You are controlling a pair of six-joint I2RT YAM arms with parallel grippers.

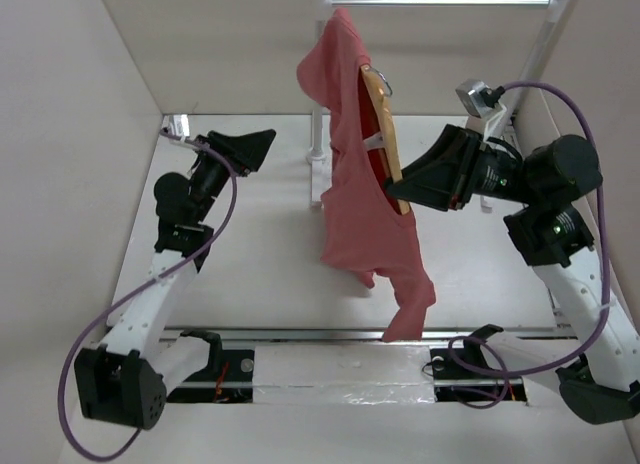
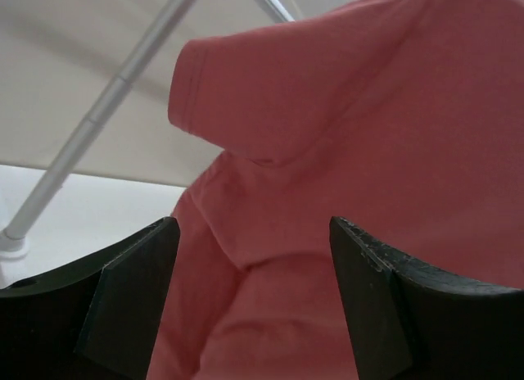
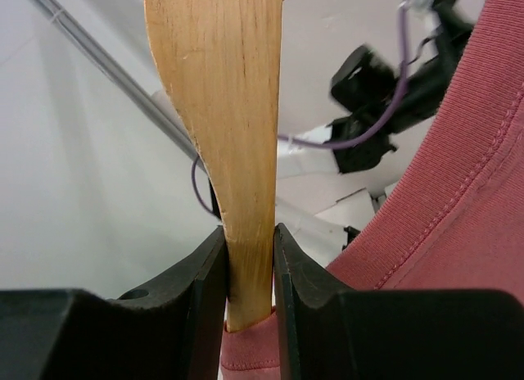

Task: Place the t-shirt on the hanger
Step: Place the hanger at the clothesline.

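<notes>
Right tool [image 3: 249, 253]: pressed together on the lower end of the hanger [image 3: 219, 93], pinching the bare wood edge-on between both fingers.
Hanger: held up in the air and tilted, with the pinched end lowest.
T-shirt [image 1: 365, 224]: draped over the hanger. It is bunched over the hanger's upper end and hangs below its lower end, with a sleeve trailing lowest. The wood shows through the neck opening.
Left tool [image 1: 250, 144]: spread wide and holding nothing, well to the left of the hanger. It faces the shirt but is apart from it.
Step in hand: probably getting the second shoulder over the hanger's lower end.
Doing it well: keep the pinch firm so the hanger cannot twist. The left tool should take the collar or shoulder hem rather than loose body cloth. Draw it down past the wood tip gently, so the upper side does not slip off.
Rack [image 1: 440, 1]: behind and above the hanger.
Desk [image 1: 260, 254]: below the hanger, and the shirt hangs clear of it.
Hard to make out: cloth covers the hanger's upper end, so I cannot tell whether it sits inside the shoulder. The hook is only a thin wire, and it appears to be off the rack.
</notes>
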